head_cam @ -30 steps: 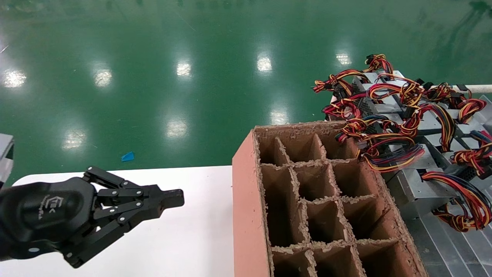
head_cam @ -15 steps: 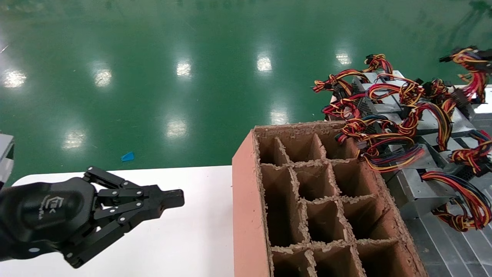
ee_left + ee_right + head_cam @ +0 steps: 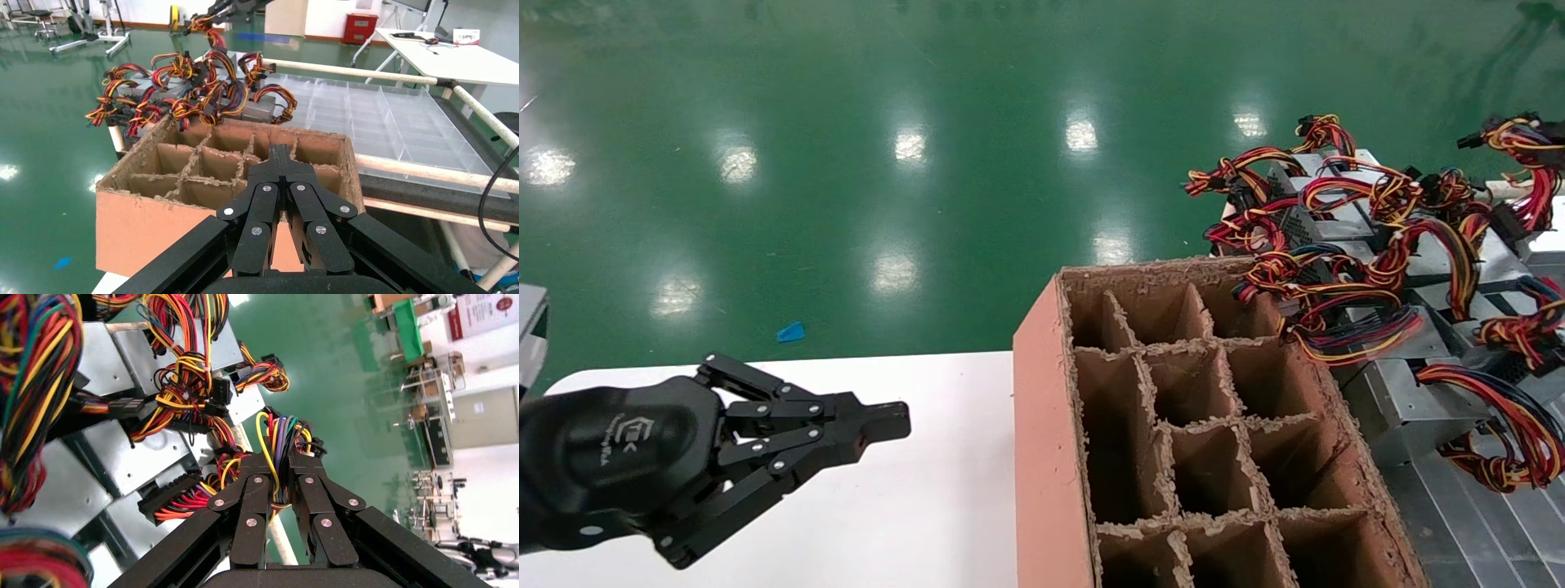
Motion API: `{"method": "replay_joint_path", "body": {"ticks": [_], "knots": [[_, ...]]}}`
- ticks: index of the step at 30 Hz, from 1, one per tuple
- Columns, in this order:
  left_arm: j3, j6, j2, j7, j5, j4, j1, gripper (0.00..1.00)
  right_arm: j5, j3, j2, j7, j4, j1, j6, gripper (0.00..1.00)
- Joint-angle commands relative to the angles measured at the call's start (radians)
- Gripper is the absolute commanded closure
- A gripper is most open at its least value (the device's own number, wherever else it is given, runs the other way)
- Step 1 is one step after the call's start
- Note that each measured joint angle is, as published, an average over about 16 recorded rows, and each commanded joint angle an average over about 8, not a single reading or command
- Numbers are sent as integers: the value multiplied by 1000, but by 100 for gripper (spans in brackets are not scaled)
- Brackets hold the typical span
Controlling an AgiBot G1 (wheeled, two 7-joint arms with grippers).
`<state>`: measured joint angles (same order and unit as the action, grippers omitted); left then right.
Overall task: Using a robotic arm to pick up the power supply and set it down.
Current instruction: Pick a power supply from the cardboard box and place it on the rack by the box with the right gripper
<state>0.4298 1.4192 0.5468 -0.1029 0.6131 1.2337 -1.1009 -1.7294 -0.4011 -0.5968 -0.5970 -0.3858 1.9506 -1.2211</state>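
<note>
Several grey metal power supplies (image 3: 1397, 245) with red, yellow and black wire bundles lie heaped at the right, behind a cardboard box. My right gripper (image 3: 280, 462) is shut on one power supply's wire bundle (image 3: 278, 432), holding it up over the heap. In the head view that raised bundle (image 3: 1520, 143) hangs at the far right edge. The left wrist view shows the right gripper (image 3: 227, 8) far off above the heap. My left gripper (image 3: 895, 420) hovers shut and empty over the white table (image 3: 911, 506), pointing toward the box.
A tall brown cardboard box (image 3: 1042, 425) with a grid of open compartments stands between table and heap. Beyond the box lies a clear plastic divided tray (image 3: 392, 116) with white pipe rails (image 3: 343, 70). Green floor spreads behind.
The wire bundle came up into view at the far right, pulling its power supply in the heap, and has since sunk slightly. The left gripper has not moved.
</note>
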Motion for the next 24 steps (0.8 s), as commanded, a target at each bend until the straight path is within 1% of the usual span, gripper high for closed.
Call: {"method": "replay_joint_path", "body": {"ticks": [1, 5, 9, 15, 16, 23, 24], "knots": [[0, 0, 0, 0, 0, 0, 0, 100, 3, -1, 7, -30, 14, 18, -33, 100], [0, 0, 0, 0, 0, 0, 0, 100, -40, -27, 26, -67, 48, 66, -68, 100], [0, 0, 0, 0, 0, 0, 0, 100, -82, -50, 39, -104, 86, 109, -75, 100], [0, 0, 0, 0, 0, 0, 0, 100, -113, -63, 36, -151, 159, 157, -37, 100], [0, 0, 0, 0, 0, 0, 0, 100, -115, -64, 32, -157, 172, 161, -27, 97], [0, 0, 0, 0, 0, 0, 0, 100, -118, -65, -8, -192, 253, 173, 23, 10], [0, 0, 0, 0, 0, 0, 0, 100, -118, -64, -13, -196, 262, 175, 26, 0]]}}
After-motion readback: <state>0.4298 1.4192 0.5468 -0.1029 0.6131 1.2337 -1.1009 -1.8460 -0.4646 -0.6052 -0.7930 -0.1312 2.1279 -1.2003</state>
